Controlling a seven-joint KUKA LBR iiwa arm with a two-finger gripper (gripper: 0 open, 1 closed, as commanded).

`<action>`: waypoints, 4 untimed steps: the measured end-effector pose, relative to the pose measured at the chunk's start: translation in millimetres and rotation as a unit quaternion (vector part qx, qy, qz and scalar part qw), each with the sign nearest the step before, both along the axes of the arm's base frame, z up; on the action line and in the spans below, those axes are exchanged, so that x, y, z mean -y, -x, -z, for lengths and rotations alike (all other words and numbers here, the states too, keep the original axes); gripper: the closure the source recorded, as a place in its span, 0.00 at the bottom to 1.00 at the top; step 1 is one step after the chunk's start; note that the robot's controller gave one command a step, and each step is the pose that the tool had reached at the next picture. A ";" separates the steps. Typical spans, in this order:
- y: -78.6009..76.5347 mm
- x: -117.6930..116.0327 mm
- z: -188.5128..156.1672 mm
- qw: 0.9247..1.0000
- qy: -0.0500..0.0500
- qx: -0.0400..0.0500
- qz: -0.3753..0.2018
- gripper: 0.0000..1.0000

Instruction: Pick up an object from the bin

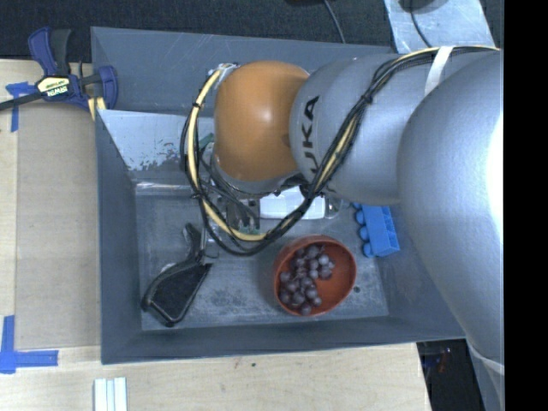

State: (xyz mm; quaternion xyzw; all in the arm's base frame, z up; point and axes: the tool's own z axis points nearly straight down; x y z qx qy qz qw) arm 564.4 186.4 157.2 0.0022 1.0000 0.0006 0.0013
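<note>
My gripper [237, 214] hangs under the arm's orange cover, over the middle of the bin floor. Just down and left of it lies a black wedge-shaped tool [176, 290] whose thin dark handle points up toward the gripper. To the gripper's lower right stands a red-brown bowl [314, 276] holding a bunch of purple grapes [308, 276]. A white flat thing [285, 205] lies partly hidden beneath the arm, right beside the gripper.
A blue toy brick [380, 230] rests by the bin's right wall, half under the arm. The arm covers the bin's upper right part. Bare floor lies along the left wall and the front edge.
</note>
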 end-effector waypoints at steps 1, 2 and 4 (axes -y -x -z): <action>6.0 91.4 12.5 1.000 0.000 0.001 0.031 1.00; 6.1 91.3 12.5 1.000 0.000 0.001 0.031 1.00; 41.7 121.6 56.6 1.000 0.000 0.003 -0.007 1.00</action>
